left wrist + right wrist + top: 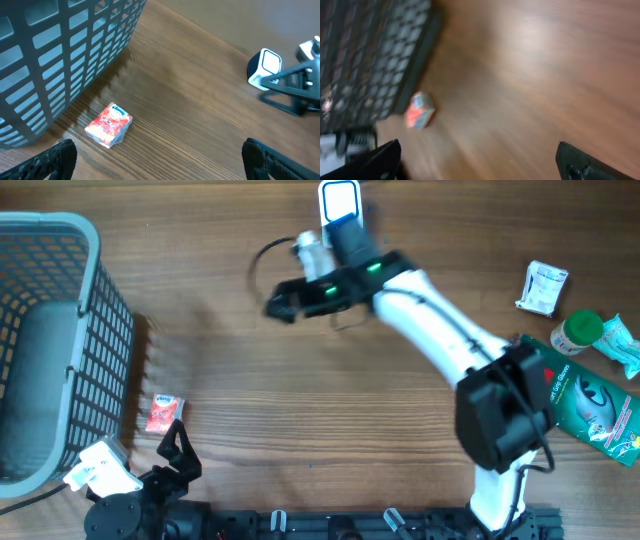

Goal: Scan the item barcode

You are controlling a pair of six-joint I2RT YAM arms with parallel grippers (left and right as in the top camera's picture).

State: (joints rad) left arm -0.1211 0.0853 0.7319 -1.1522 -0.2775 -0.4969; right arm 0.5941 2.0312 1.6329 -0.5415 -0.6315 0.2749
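left claw [159, 150]: fingers [50, 160] spread wide, nothing between them, only bare surface [200, 115] below; it hovers at the front-left, near the basket [60, 55]

right claw [477, 155]: also wide apart and empty; that wrist view is motion-blurred, but both fingers [580, 162] sit at the bottom corners of the frame with only wood between them

overhead: right arm [440, 320] reaches diagonally to the far middle of the surface; its claw is just beside the scanner [338, 202], which stands upright at the far edge, white with a blue rim; cannot tell whether they touch; a dark cable [262, 260] on the right arm loops in the air just left of the scanner

packet [165, 412]: small, red, lying flat on the wood just beside the basket's right wall, outside it; near the left claw but not touching; well apart from the scanner and the right claw; no barcode readable in any view

right edge of the surface, clustered: white sachet [543, 287]; green-topped bottle [577, 332]; big green pouch [590, 400], partly under the right arm's elbow
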